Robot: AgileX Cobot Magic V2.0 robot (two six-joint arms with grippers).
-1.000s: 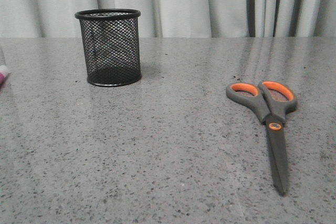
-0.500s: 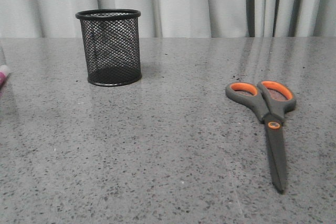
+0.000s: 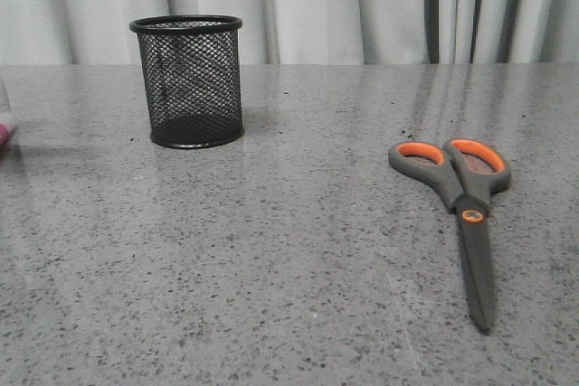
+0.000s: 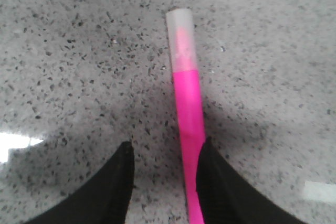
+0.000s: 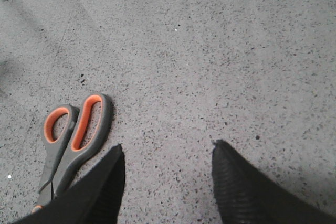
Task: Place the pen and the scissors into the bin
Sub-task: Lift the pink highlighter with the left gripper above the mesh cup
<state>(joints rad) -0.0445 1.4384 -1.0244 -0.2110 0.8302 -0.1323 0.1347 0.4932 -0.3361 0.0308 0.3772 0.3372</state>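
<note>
the small black wire-mesh cylindrical bin (image 3: 187,81) stands upright on the grey speckled stone-look table (image 3: 271,250), at about ten o'clock from the table's middle in the front view, close to the pale grey curtain (image 3: 308,6) behind. nothing can be seen inside it through the mesh.

the large scissors with dark grey handles lined in orange (image 3: 461,214) lie flat and closed at about three o'clock from the table's middle, well apart from the bin. their handles point toward twelve o'clock, the dark blades toward six o'clock, with the orange pivot ring between.

the slim bright pink pen with a pale translucent cap (image 4: 185,108) lies flat on the table at the far nine o'clock edge of the front view, where only a pink sliver (image 3: 4,131) shows.

the left gripper (image 4: 164,182) hangs low over the pen with its two black fingers (image 4: 118,187) spread apart. the pen's pink barrel runs between them, right against the inner edge of one finger, with a clear gap to the other. it has no hold on the pen.

the right gripper (image 5: 165,182) is over bare table with its black fingers (image 5: 100,190) wide apart and nothing between them. the scissors' handles (image 5: 76,132) lie just beside one finger, outside the gap.
</note>
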